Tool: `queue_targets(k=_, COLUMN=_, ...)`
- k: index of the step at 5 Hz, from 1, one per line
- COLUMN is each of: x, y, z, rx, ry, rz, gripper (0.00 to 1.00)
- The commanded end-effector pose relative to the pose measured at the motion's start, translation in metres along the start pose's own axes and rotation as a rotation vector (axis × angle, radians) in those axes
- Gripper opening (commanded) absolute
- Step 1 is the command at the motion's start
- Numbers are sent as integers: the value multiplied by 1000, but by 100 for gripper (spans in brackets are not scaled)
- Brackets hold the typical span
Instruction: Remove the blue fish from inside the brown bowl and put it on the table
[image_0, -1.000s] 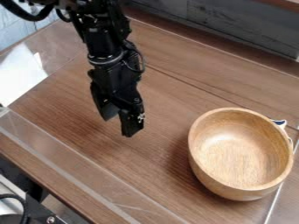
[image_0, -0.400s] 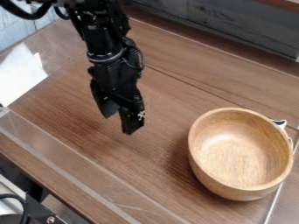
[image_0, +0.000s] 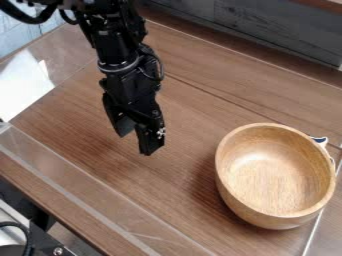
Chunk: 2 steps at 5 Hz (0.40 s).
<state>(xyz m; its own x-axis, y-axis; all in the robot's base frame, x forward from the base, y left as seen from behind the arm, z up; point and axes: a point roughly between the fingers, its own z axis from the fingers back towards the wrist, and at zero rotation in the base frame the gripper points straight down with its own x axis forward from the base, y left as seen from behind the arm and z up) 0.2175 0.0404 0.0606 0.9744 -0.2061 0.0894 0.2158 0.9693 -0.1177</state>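
Note:
The brown bowl (image_0: 275, 176) sits on the table (image_0: 221, 95) at the right, round and light tan, and its inside shows only bare wood. The blue fish is barely visible, a small part of it peeking out behind the bowl's far right rim. My black gripper (image_0: 138, 135) hangs from the arm and points straight down over the table, left of the bowl and well apart from it. Its fingers (image_0: 151, 140) stand spread, with nothing visible between them. Only bare table lies directly under the gripper.
A white sheet (image_0: 19, 86) lies at the table's left edge. Clear plastic edging (image_0: 80, 195) runs along the near side. A grey wall rises behind the far edge, and the bowl sits close to the table's right edge.

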Motion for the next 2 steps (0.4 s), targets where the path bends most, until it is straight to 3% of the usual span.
queue_targets(k=1, x=5, y=4, z=11, rx=24, ry=-49, rz=5, gripper=100)
queue_targets(k=2, x=5, y=4, z=11, rx=22, ry=-49, rz=7, gripper=100)
